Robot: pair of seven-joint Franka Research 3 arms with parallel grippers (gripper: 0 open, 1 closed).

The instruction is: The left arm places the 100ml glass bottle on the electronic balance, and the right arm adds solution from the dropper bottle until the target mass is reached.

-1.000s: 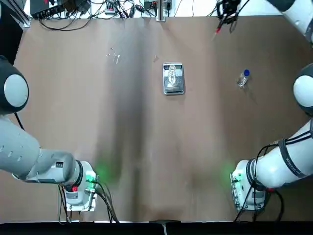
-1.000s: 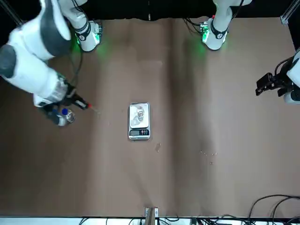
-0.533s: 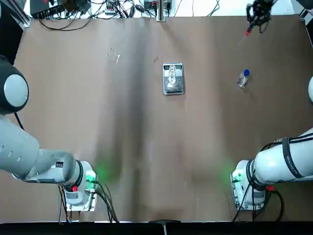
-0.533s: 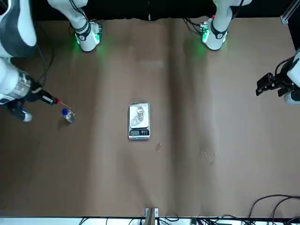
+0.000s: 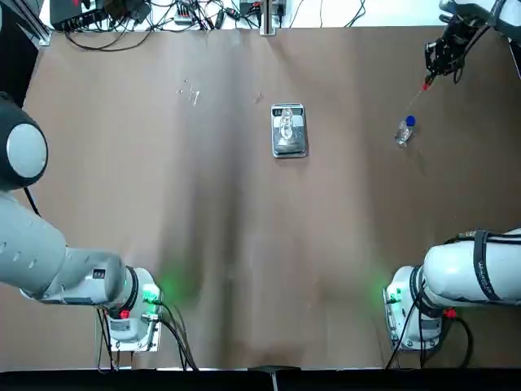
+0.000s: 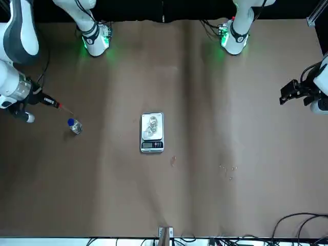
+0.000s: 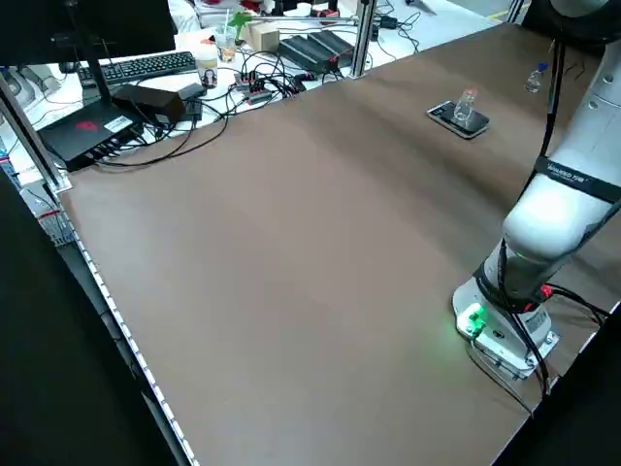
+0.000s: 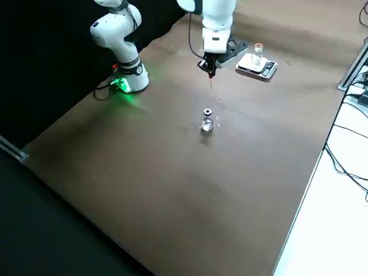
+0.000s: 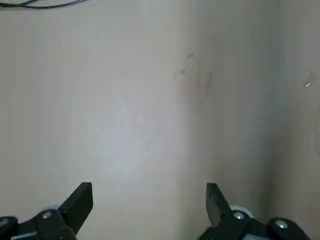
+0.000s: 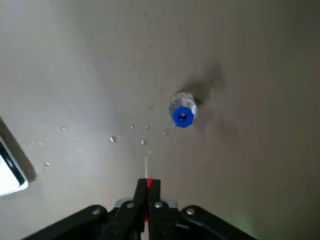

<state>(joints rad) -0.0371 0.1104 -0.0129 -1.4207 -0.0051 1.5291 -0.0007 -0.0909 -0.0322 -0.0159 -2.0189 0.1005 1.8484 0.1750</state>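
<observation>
The electronic balance lies mid-table with the clear 100ml glass bottle standing on its pan. The dropper bottle, small and clear with a blue top, stands to the right of the balance. My right gripper hovers just beyond it, shut on a red-bulbed dropper whose glass tip slants toward the bottle. In the right wrist view the tip stops short of the blue top. My left gripper is open over bare table at the robot's left edge.
Small droplets dot the table near the dropper bottle, and more droplets lie left of the balance. Cables and electronics line the far edge. The arm bases glow green at the near edge.
My right gripper with the dropper has swung rightward along the far side of the table and come nearer to the dropper bottle. Left arm, balance and both bottles have stayed put.
</observation>
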